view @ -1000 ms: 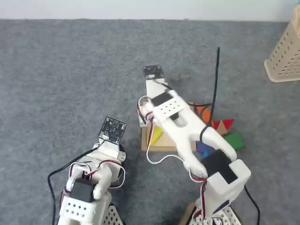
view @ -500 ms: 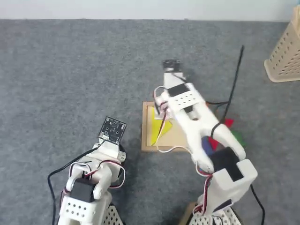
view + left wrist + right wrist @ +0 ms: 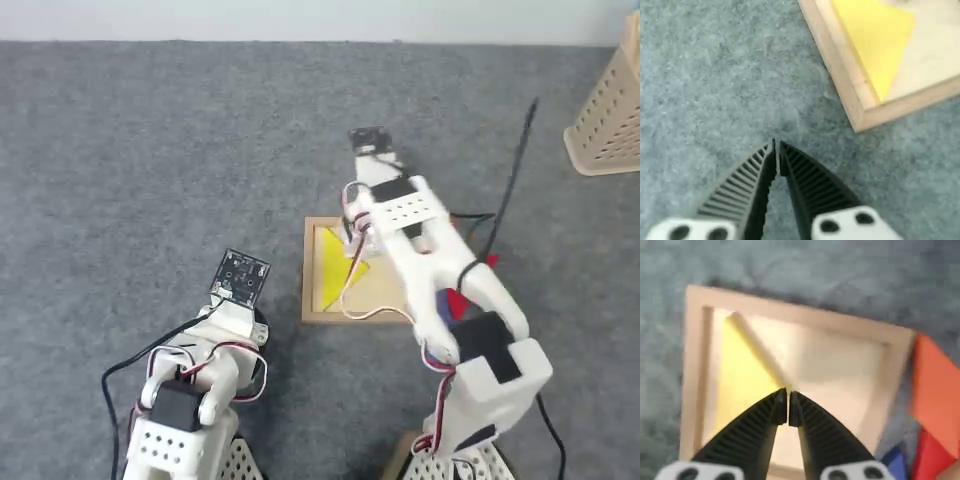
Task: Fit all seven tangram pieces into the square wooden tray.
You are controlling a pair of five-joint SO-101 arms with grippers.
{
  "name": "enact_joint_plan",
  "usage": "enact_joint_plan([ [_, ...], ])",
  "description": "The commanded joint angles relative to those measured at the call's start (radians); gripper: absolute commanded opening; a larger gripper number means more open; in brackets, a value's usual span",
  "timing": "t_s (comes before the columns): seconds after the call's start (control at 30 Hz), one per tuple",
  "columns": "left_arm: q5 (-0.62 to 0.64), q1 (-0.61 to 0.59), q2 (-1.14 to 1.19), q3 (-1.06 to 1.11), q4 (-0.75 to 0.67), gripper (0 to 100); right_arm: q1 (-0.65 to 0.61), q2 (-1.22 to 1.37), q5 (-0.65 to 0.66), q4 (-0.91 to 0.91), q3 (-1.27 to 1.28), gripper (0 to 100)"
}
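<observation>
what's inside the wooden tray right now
One yellow triangle lies in the wooden tray, along one wall; the floor beside it is bare. The right arm hides one side in the high view.

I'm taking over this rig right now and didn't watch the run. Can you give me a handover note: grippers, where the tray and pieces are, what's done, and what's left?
Left gripper: shut, nothing in it, over the carpet just off a corner of the tray.
Right gripper: shut, nothing in it, above the tray at the edge of the yellow piece.
Done: the yellow piece lies in the tray along one wall.
Left: the orange piece, red piece and blue piece lie on the carpet outside the opposite wall. The right arm covers much of that pile, so count the rest yourself.
</observation>
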Motion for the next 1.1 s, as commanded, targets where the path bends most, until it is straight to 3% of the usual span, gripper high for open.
enact_joint_plan([
  [0.0, 0.006, 0.003, -0.020, -0.019, 0.006, 1, -0.050, 0.013, 0.035, -0.002, -0.021, 1.2],
  [0.4, 0.006, 0.003, -0.020, -0.019, 0.006, 1, -0.105, 0.018, 0.037, 0.005, -0.058, 1.5],
  [0.63, 0.006, 0.003, -0.020, -0.019, 0.006, 1, 0.028, -0.217, 0.048, 0.119, -0.058, 1.8],
  [0.83, 0.006, 0.003, -0.020, -0.019, 0.006, 1, 0.165, -0.346, 0.187, 0.259, -0.057, 14.7],
  [1.07, 0.006, 0.003, -0.020, -0.019, 0.006, 1, 0.374, -0.297, 0.316, 0.288, 0.034, 13.0],
])
